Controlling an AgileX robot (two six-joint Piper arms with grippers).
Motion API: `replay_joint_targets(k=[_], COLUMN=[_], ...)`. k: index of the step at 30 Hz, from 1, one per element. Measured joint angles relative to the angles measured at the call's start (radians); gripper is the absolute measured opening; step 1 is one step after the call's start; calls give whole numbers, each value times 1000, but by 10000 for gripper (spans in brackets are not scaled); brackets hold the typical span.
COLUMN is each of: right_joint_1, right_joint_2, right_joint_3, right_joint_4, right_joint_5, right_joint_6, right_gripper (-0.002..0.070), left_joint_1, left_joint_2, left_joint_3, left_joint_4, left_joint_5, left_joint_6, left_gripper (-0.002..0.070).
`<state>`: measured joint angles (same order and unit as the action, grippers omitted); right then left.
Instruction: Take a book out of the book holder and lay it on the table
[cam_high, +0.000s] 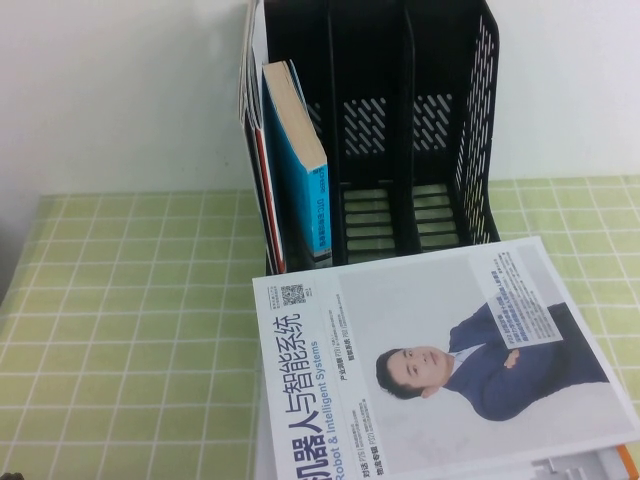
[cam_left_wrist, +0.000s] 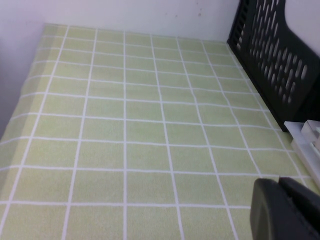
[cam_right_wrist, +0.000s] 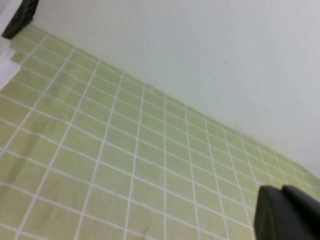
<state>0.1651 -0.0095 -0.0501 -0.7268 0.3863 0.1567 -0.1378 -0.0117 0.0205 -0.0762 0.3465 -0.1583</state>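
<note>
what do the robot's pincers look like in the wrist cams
Only a corner of each shows. The left pincer is matte black with rounded, blocky edges and a seam down its middle. The right pincer looks the same. No cables or markings are visible.

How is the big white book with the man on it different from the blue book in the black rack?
The white book lies flat on top of other things on the green checked table, cover up, in front of the rack; the blue book stands leaning in the leftmost compartment of the book holder. The white book looks thin and wide; the blue book looks thick. The white book's cover shows a man in a navy suit; the blue book shows only blue cover and page edges. Neither is held by a pincer.
</note>
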Motion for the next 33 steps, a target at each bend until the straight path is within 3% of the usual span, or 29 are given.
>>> replay_joint_targets(k=[8,12,19,25,33], right_joint_1=[-1,-1,-1,-21,-222], right_joint_2=[0,0,0,0,0], right_joint_3=[4,6,69,74,74], right_joint_4=[81,306,644,692,708], right_joint_5=[0,-4,-20,-15,-12], right_joint_6=[75,145,15,-19,-98], right_gripper=[-1,-1,-1,-1,-1], left_joint_1=[0,0,0,0,0], left_joint_2=[-1,-1,-1,-1,-1], left_joint_3=[0,0,0,0,0], left_joint_4=[0,0,0,0,0], left_joint_5=[0,0,0,0,0], left_joint_6=[0,0,0,0,0], left_gripper=[-3,-3,-3,-3,-3])
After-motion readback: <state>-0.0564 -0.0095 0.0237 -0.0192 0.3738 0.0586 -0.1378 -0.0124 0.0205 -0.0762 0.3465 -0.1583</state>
